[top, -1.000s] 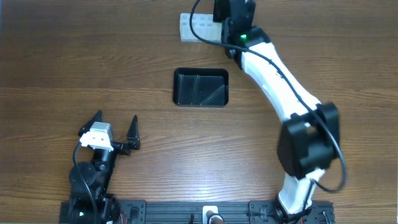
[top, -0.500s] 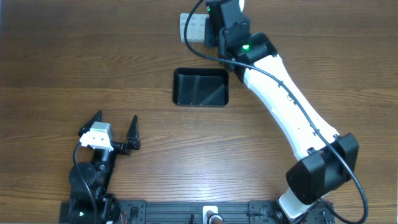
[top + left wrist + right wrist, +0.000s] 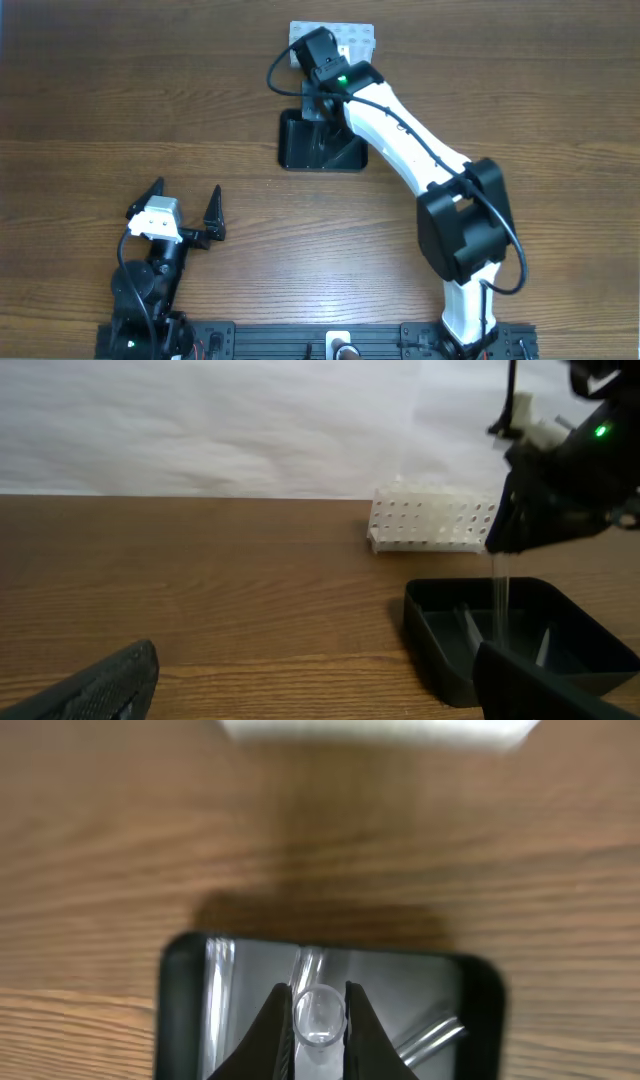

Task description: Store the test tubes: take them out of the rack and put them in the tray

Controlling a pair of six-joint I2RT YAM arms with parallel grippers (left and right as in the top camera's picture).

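A white test tube rack point(image 3: 345, 40) stands at the table's far edge, with a black tray point(image 3: 322, 142) just in front of it. My right gripper point(image 3: 319, 1032) hangs over the tray point(image 3: 180, 1010), shut on a clear test tube point(image 3: 319, 1017) held upright. The left wrist view shows that tube point(image 3: 500, 595) dangling from the right gripper point(image 3: 518, 535) with its lower end inside the tray point(image 3: 430, 640). Other clear tubes point(image 3: 435, 1035) lie in the tray. My left gripper point(image 3: 185, 208) sits open near the left base, holding nothing.
The rack point(image 3: 430, 520) stands behind the tray, a short gap of bare wood between them. A white wall backs the table. Wooden tabletop stretches between the left gripper and the tray.
The right arm swung from over the rack toward the left and nearer, bringing the tube above the tray; the rack is still partly covered now. The left arm stayed still.
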